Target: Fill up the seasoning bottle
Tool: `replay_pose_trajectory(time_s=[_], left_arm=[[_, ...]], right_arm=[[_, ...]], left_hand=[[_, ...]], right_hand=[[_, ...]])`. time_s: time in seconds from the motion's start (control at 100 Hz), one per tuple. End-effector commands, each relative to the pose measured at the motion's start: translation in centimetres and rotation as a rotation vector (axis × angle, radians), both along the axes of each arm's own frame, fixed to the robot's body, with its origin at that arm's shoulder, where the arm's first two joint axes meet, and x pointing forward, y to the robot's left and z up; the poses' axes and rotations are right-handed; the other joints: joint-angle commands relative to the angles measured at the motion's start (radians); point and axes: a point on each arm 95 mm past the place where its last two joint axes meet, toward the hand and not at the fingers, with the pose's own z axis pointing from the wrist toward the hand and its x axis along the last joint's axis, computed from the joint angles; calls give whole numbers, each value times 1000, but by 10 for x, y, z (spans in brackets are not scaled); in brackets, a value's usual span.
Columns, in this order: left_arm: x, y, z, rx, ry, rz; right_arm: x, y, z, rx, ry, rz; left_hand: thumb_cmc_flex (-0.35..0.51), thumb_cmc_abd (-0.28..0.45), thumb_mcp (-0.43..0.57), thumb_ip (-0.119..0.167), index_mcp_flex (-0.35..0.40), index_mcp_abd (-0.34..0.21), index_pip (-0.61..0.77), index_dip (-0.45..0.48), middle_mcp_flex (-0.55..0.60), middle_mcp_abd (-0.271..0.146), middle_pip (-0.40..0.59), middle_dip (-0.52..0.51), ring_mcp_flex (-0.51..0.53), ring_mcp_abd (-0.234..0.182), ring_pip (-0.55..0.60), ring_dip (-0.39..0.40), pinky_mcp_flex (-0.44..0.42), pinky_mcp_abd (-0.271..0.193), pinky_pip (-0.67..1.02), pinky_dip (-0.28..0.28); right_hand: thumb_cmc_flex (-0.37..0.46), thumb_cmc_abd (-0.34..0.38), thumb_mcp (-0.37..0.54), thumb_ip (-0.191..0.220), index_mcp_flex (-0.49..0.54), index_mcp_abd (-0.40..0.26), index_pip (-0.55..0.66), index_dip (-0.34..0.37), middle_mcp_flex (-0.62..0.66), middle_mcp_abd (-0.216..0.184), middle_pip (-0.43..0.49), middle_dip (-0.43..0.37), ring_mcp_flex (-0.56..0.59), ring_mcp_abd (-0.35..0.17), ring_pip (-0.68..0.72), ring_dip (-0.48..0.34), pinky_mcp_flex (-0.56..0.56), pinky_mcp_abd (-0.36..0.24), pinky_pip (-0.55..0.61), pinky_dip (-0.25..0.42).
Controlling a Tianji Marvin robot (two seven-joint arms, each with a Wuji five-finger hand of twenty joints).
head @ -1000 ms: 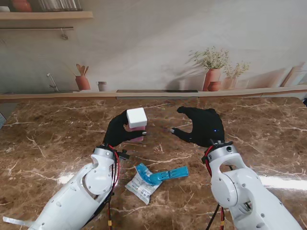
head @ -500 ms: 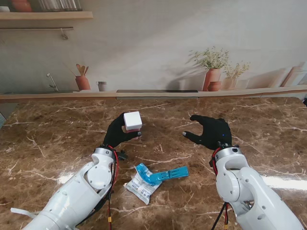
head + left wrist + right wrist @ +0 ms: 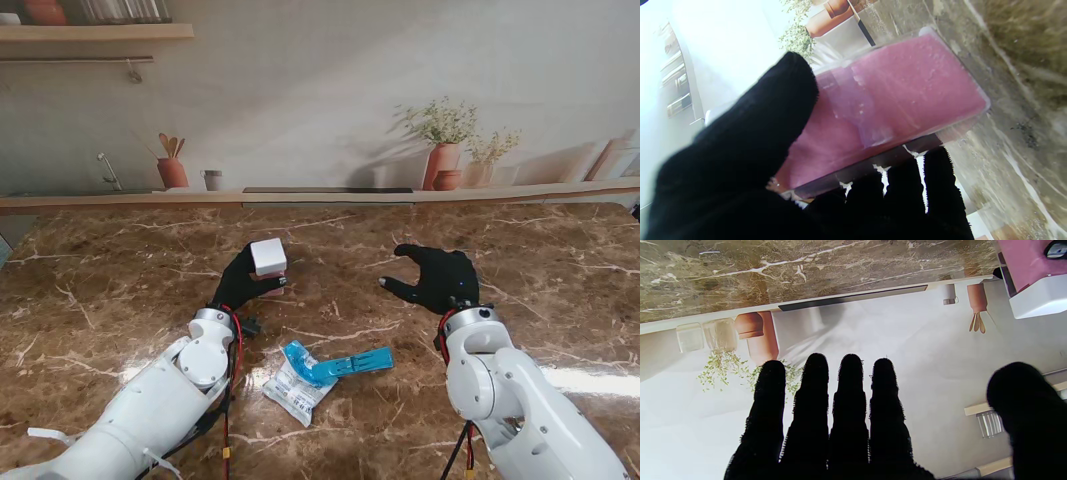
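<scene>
Left robot hand (image 3: 243, 283) is wrapped around the seasoning bottle (image 3: 268, 260), a clear box of pink powder with a white cap, at centre-left of the marble worktop (image 3: 560, 260). Right robot hand (image 3: 437, 277) hovers to its right, fingers spread, holding nothing. A torn blue-and-white sachet (image 3: 312, 375) lies nearer to me.

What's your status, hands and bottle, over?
Left hand shut on seasoning bottle, white cap on, pink fill showing. Right hand open, holding nothing, apart from the bottle. Torn blue-and-white packet lies on the table nearer to me.
</scene>
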Motion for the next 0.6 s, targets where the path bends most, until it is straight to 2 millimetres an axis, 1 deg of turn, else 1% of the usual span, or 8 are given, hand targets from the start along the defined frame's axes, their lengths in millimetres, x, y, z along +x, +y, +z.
replay_pose_trajectory(time_s=[0.0,0.12,0.26,0.37,0.41,0.46,0.49,0.59], left_arm=[[0,-4,1,0,8,-7],[0,-2,-4,16,34,-12],[-1,-1,-6,33,50,-15],[-1,1,-7,46,57,-16],[-2,1,-7,51,59,-15],[-2,3,-8,65,64,-19],[-2,4,-9,73,65,-19],[-2,7,-12,85,77,-19]], right_arm=[[0,-1,-5,1,22,-4],[1,-1,-8,-4,23,2],[2,-1,-11,3,31,-2],[2,-1,-12,7,28,-5],[2,-1,-12,7,26,-6],[2,-2,-12,8,23,-8],[2,-2,-12,9,22,-10],[2,-3,-14,14,20,-16]], left_hand=[[9,184,173,128,0,-182,136,49,-27,-41,-13,-9,-20,-49,-4,-14,-19,-54,-25,-3],[-4,170,163,126,-33,-154,114,31,-42,-38,-13,-9,-29,-46,-7,-15,-27,-53,-29,-1],[-18,147,154,124,-67,-113,70,-22,-62,-30,-10,-7,-41,-38,-14,-14,-37,-49,-39,3],[-28,129,146,122,-111,-63,-34,-156,-84,-38,-2,-4,-53,-36,-25,-11,-47,-49,-56,14],[-30,120,150,121,-117,-40,-99,-240,-89,-39,0,-3,-56,-34,-28,-10,-50,-47,-61,19],[-31,111,141,119,-110,-3,-212,-376,-103,-36,-1,-3,-66,-33,-37,-11,-57,-44,-71,23],[-35,105,143,119,-102,6,-226,-412,-106,-38,-1,-3,-68,-36,-39,-10,-58,-47,-75,24],[-48,79,137,116,-98,21,-259,-471,-126,-35,-6,-5,-86,-36,-50,-12,-72,-51,-91,25]], right_hand=[[5,21,4,40,0,-18,2,-13,-13,10,-1,-1,-37,4,7,-8,-14,9,16,-1],[6,18,8,41,1,-21,4,-13,-10,8,2,2,-34,4,9,-6,-12,8,18,0],[8,16,9,41,-2,-21,4,-13,-14,8,1,4,-37,5,9,-5,-15,10,17,1],[9,15,9,41,-3,-21,3,-13,-17,10,1,4,-38,5,9,-3,-16,11,16,1],[9,16,10,41,-3,-22,3,-13,-16,10,2,5,-37,4,10,-3,-16,11,16,2],[10,14,10,41,-3,-22,3,-13,-17,9,2,5,-38,4,10,-2,-17,11,16,2],[10,14,10,41,-4,-20,3,-13,-18,10,1,5,-38,4,10,-2,-16,11,17,3],[11,13,10,41,-5,-22,3,-13,-18,8,2,6,-38,4,10,-1,-15,11,18,4]])
